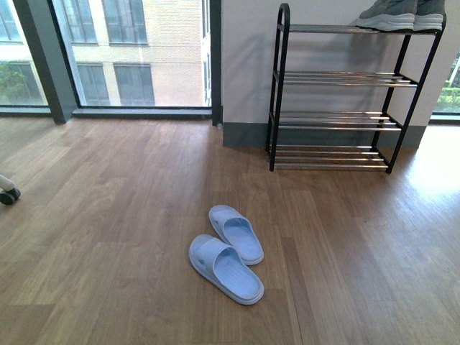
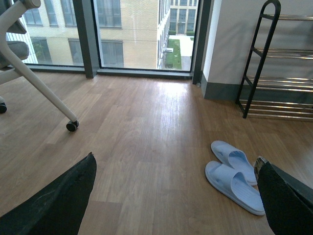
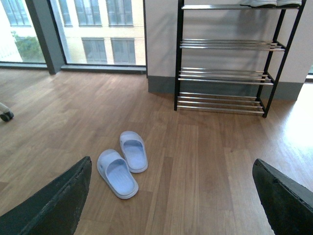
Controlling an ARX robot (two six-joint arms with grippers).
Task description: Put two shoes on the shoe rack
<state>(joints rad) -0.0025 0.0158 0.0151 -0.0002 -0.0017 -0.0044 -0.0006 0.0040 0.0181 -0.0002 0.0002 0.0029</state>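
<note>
**Shoe rack** (image 1: 338,77) – black metal frame with arched ends and 4 shelves of thin chrome bars. It stands on the floor (image 1: 108,251) against a pale wall (image 1: 244,65), ahead of the robot and to its right. The 3 lower shelves are bare.

**Sneakers** (image 1: 399,16) – 1 pair, grey with thick white soles. They sit side by side on the top shelf at its right end. Only the lower parts show in the front view, cut off by the picture edge.

**Sandals** (image 1: 226,251) – 1 pair of pale blue slides, lying sole-down on the floor with their sides touching. They are well apart from the rack, nearer the robot and further left. The toe ends are turned away from the robot and towards its left.

**Left claw** (image 2: 175,161) – released. Its 2 dark fingers (image 2: 54,205) are spread wide at the edges of the left wrist view with nothing between them. It hangs above the floor, with the sandals near its one finger.

**Right claw** (image 3: 172,160) – released. Its fingers (image 3: 288,196) are spread equally wide and grasp nothing. It hangs above the floor facing the rack.

**Floor** – brown wood-look planks.

**Window** (image 1: 136,50) – floor-to-ceiling glass with dark posts, left of the wall. A brick building shows outside.

**Chair** (image 2: 39,73) – white legs on black casters, standing on the floor at the robot's far left. Only 1 caster shows in the front view.
</note>
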